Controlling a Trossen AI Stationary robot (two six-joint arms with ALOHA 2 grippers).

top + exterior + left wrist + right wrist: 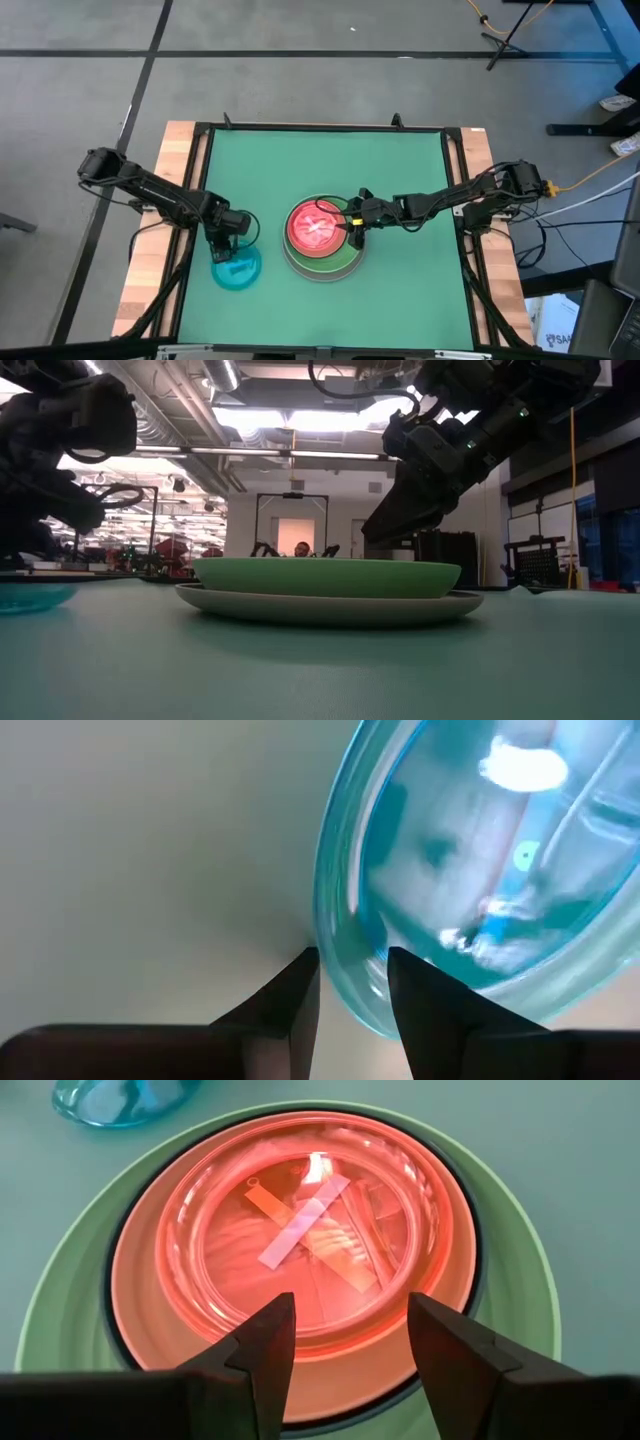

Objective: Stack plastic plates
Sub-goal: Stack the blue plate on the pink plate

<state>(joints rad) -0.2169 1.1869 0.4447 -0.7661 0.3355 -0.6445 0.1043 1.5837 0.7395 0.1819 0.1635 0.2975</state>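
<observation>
In the lower left of the high view the left gripper point(236, 250) has its narrow fingers point(290, 1005) open around the rim of the small cyan plate point(237, 268), which lies on the green table point(400, 180). At lower centre sits the stack of plates point(322, 238): grey-white point(330, 608) under light green point(325, 576), with salmon point(135, 1295) and translucent pink point(300, 1230) on top. The right gripper point(355, 229) hovers at the stack's right edge, fingers point(265, 1350) about half open and empty
</observation>
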